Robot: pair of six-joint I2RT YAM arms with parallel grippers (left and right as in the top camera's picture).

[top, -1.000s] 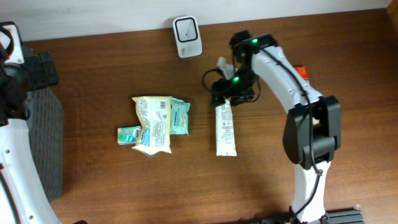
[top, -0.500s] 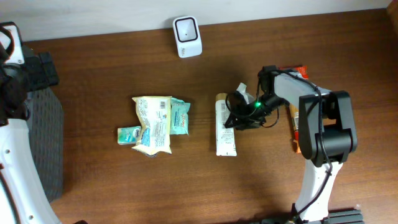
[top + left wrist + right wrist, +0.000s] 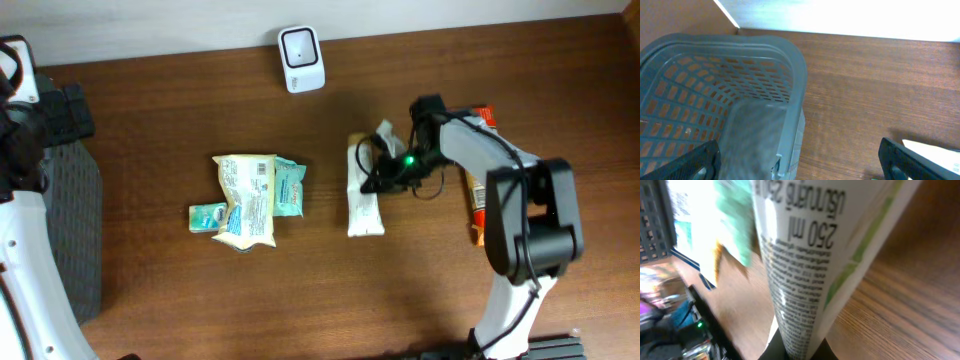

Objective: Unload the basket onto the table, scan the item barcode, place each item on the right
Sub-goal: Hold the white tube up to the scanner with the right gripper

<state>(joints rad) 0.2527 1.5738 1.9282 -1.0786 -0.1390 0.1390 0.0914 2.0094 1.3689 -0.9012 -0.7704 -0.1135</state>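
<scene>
table (image 3: 150, 110): tube (image 3: 364, 205) well apart from scanner (image 3: 301, 58)

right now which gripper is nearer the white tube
Right. The right gripper is shut on the white tube around its middle; the left gripper hangs far off by the grey basket.

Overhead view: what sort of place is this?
Probably a mock shop checkout on a wooden table: a barcode scanner at the back edge, packaged goods such as a white tube and packets, and a grey basket at the left.
</scene>
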